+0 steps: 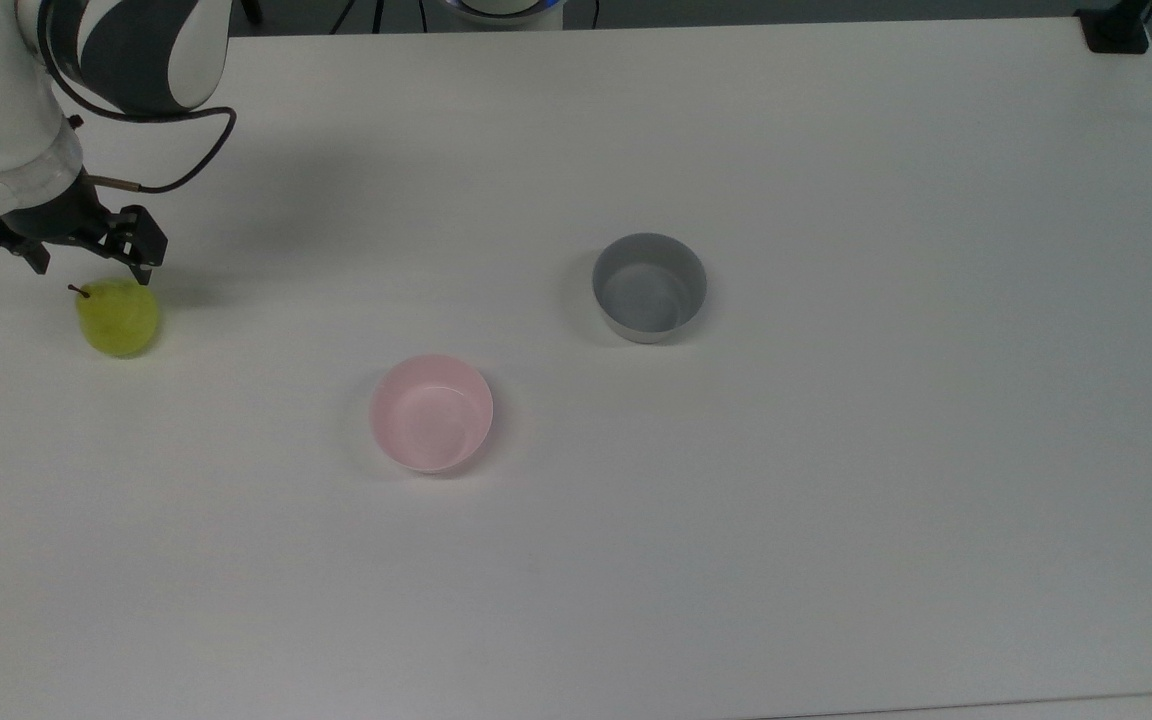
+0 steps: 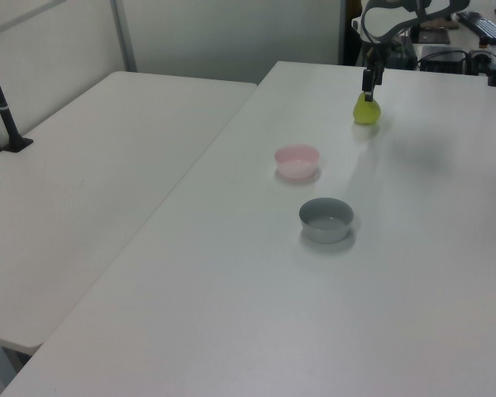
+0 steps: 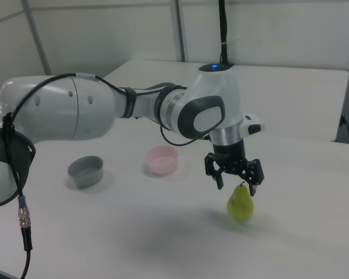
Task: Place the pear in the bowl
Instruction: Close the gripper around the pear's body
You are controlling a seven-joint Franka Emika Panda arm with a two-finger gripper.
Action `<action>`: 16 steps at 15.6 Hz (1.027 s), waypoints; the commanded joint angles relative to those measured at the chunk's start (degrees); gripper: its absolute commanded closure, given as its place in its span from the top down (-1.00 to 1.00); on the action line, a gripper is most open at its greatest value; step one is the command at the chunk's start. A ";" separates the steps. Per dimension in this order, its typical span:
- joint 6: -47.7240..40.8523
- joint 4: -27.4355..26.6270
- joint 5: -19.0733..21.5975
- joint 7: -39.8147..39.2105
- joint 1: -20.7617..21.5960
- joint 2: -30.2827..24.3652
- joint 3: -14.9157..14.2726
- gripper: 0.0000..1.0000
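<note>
The yellow-green pear (image 1: 118,318) stands upright on the white table at the top view's left, its dark stem pointing up. My gripper (image 1: 93,272) hangs open just above it, one finger on each side of the stem, not touching the fruit. In the right view the gripper (image 3: 237,187) hovers over the top of the pear (image 3: 240,204). In the left view the gripper (image 2: 369,86) sits just over the pear (image 2: 365,111). The pale pink bowl (image 1: 431,412) stands empty near the table's middle, well to the top view's right of the pear.
A grey bowl (image 1: 649,287) of similar size stands to the top view's upper right of the pink bowl. A black clamp (image 1: 1116,30) sits at the table's far right corner. A second white table (image 2: 99,174) adjoins on the left view's left.
</note>
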 commanded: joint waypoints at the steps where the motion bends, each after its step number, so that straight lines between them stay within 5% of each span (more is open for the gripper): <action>1: 4.77 -1.64 0.16 0.81 0.05 1.19 0.10 1.00; 5: 6.44 -1.81 0.16 0.81 -0.30 1.90 0.01 1.00; 7: 6.44 -2.33 0.16 0.72 -0.39 1.90 0.01 0.59; 10: 6.36 -2.60 0.25 0.29 -0.30 1.90 0.01 -0.42; 12: 6.36 -2.51 0.25 0.28 -0.31 1.90 0.10 -0.76; 16: 6.18 -2.51 0.25 0.11 -0.39 1.81 0.10 -0.93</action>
